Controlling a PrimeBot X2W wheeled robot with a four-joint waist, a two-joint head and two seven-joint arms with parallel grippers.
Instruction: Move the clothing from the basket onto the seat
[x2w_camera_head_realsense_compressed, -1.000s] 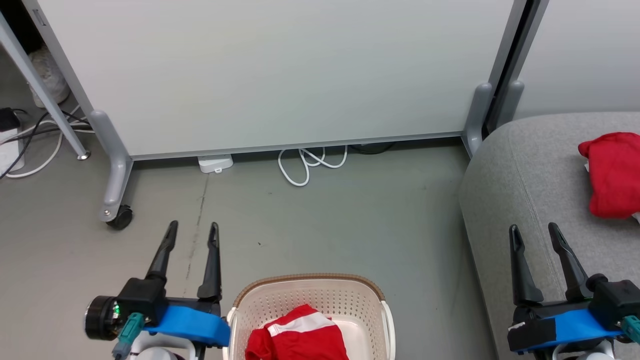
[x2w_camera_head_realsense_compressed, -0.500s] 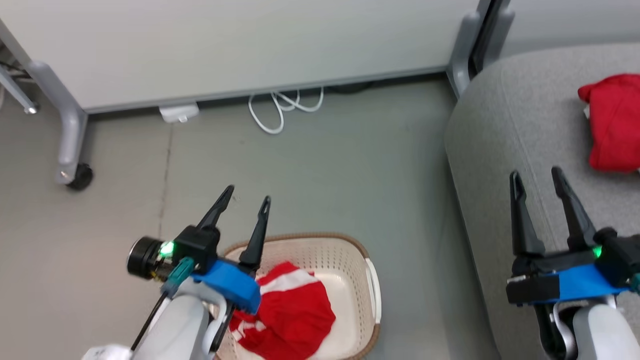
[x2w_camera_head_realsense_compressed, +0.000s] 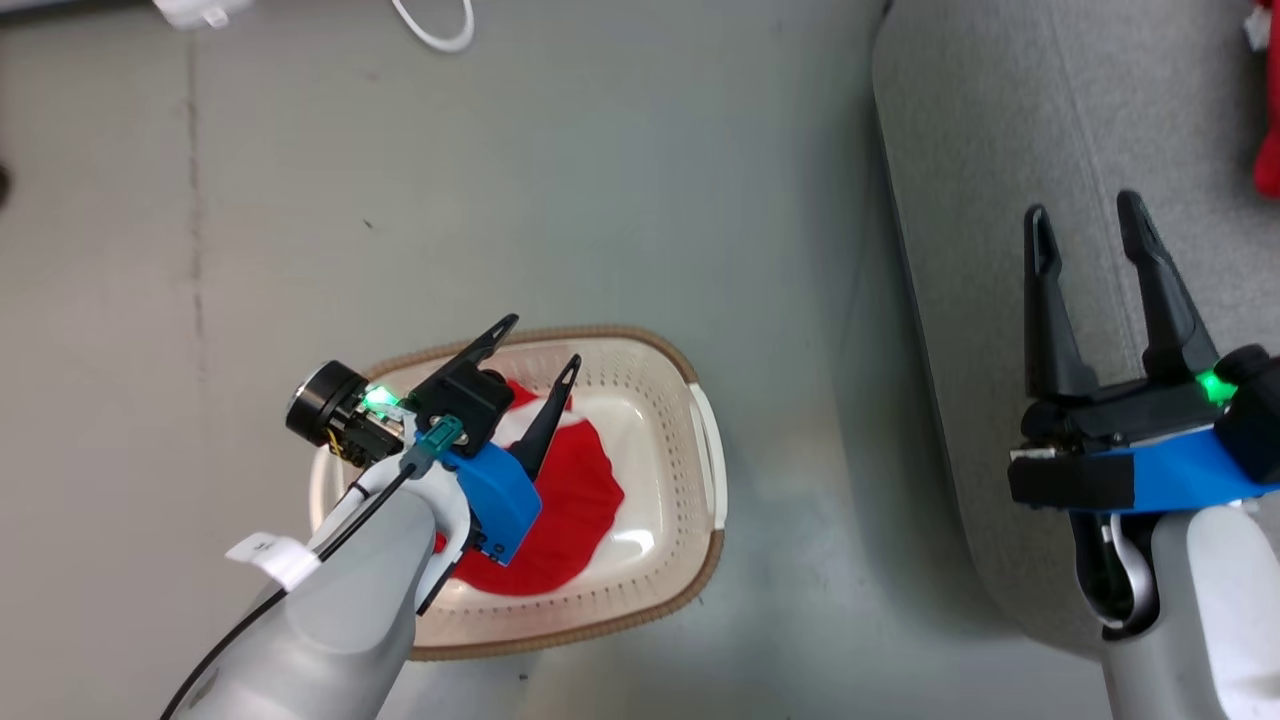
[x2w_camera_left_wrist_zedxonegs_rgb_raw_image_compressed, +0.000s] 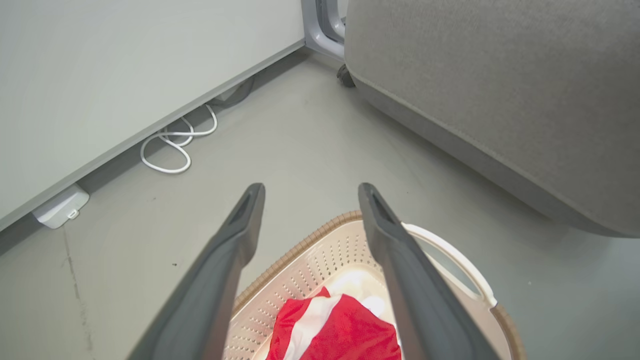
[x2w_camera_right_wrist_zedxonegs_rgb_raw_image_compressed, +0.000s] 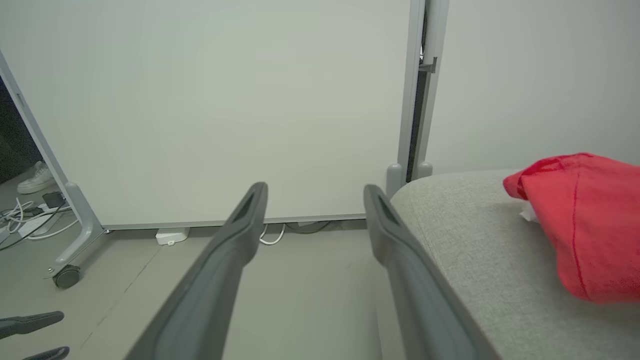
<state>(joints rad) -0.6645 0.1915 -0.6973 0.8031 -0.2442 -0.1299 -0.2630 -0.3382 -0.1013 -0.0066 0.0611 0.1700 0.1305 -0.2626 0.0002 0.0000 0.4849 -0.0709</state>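
Head view looks almost straight down on the left gripper, which hangs over the basket with its two dark fingers spread wide and nothing between them. Its tips point across the far left part of the brown rim. The basket stands on the grey floor, near the seat but apart from it. One red garment lies crumpled inside, covering the left and middle of the basket's bottom, while the right side is bare cream plastic. From the left wrist view a white stripe runs across the cloth, which sits low between the fingers; they seem clear of it, though I cannot tell for sure. The right gripper is held over the near edge of the seat, its fingers also wide apart and empty. A second red garment lies in a heap on the grey cushion, off to the right of those fingers and apart from them, with a scrap of white at its edge. Beyond the basket, a white cable lies looped on the floor at the foot of a pale partition panel, with a small white box beside it. A caster carries the panel's left leg.
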